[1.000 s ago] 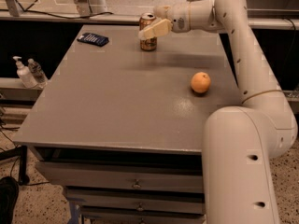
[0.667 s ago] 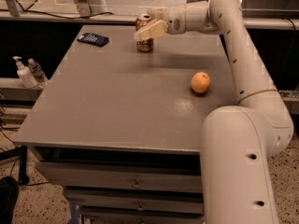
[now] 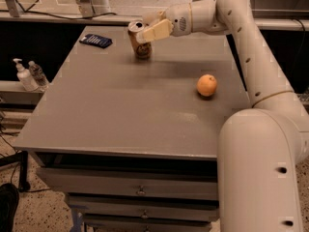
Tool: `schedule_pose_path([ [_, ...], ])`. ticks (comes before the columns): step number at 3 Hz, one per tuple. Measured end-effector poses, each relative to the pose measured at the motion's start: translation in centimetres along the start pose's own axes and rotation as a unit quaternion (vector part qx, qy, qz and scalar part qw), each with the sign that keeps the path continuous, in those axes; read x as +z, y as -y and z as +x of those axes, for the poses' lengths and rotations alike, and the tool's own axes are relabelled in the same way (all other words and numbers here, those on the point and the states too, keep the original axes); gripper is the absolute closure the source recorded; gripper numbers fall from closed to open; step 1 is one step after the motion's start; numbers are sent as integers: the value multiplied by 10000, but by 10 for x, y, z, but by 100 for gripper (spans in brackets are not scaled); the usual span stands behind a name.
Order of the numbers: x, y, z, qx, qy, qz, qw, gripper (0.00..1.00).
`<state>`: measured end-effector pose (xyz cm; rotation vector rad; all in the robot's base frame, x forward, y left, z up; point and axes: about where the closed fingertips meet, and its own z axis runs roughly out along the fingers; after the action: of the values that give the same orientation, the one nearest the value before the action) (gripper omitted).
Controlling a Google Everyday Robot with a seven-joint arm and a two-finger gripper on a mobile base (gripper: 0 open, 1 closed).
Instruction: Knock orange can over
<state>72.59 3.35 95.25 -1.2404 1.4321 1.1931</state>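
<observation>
Golden-orange, the orange can (image 3: 141,50) leans left on the table (image 3: 120,115). The gripper (image 3: 145,27) is at its rim, fingers (image 3: 155,31) parted, the near one touching it.

Shiny metal orange can (image 3: 142,51) beside smooth plastic gripper (image 3: 146,29)

orange can (image 3: 142,51) ptly behind end effector (image 3: 145,29)

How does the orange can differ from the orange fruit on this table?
The orange can is a slim metallic cylinder; the orange fruit is a matte ball, lower than it. The can leans, top toward the left, at the far side; the fruit sits nearer, toward the right edge. The gripper is against the can's upper part and well apart from the fruit. Both are orange-toned and rest on the table.
</observation>
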Motion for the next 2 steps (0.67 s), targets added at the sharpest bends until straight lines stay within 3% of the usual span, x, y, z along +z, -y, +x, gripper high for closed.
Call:
schedule_pose_path([
  [2, -18, -53, -45, -236, 195, -420, 9987, 0],
])
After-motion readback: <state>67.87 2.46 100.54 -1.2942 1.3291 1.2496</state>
